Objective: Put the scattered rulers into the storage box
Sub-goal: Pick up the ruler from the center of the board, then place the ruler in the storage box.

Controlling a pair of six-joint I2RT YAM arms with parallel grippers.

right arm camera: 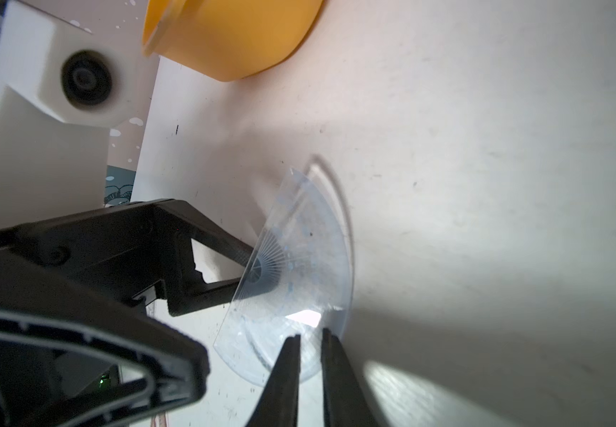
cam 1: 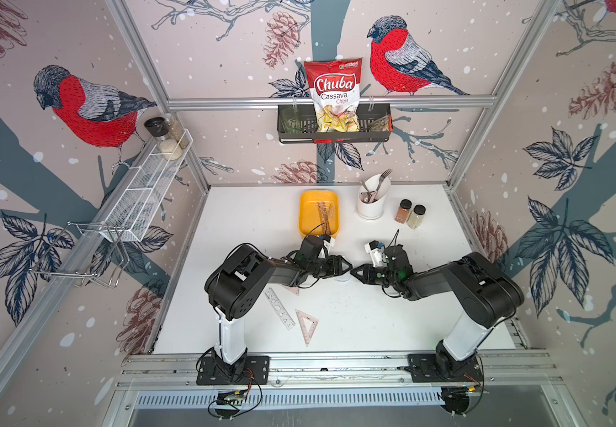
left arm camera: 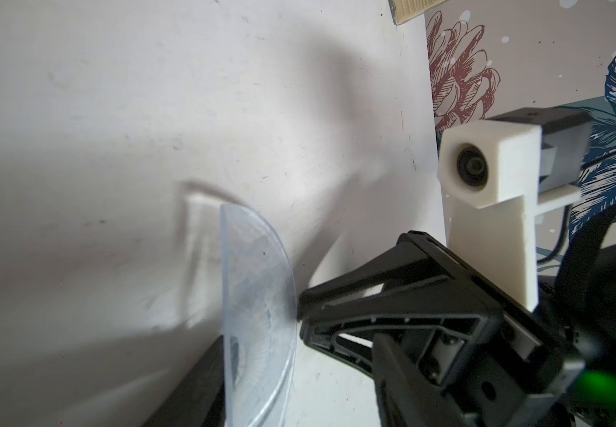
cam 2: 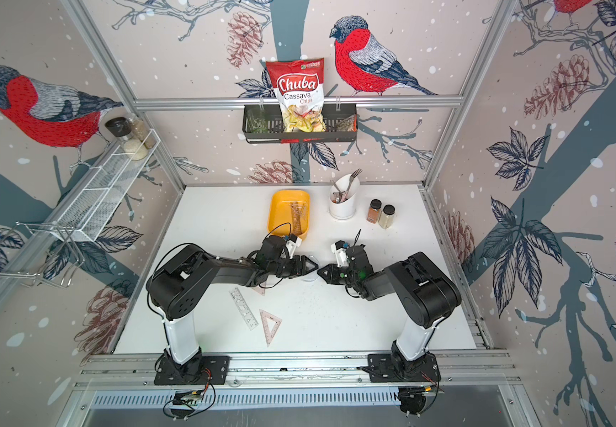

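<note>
A clear half-round protractor (right arm camera: pixel 299 266) hangs just above the white table at mid-table, between both grippers. My right gripper (right arm camera: pixel 311 338) is shut on its curved rim. My left gripper (right arm camera: pixel 242 268) faces it from the other side, open, its fingers (right arm camera: pixel 221 240) astride the straight edge near the hub. In the left wrist view the protractor (left arm camera: pixel 258 303) is seen at a slant. The yellow storage box (cam 1: pixel 304 216) sits behind the left gripper (cam 1: pixel 350 264) with rulers (cam 1: pixel 327 214) inside. On the table near the left arm lie a straight stencil ruler (cam 1: pixel 280 308), a set square (cam 1: pixel 306 325) and a pinkish piece (cam 1: pixel 292 290) partly under the arm.
A white cutlery cup (cam 1: pixel 371 203) with forks stands right of the box, and two spice jars (cam 1: pixel 410 213) stand beside it. A chips bag (cam 1: pixel 334 92) sits in a wall basket at the back. A wire shelf (cam 1: pixel 144 192) hangs on the left wall.
</note>
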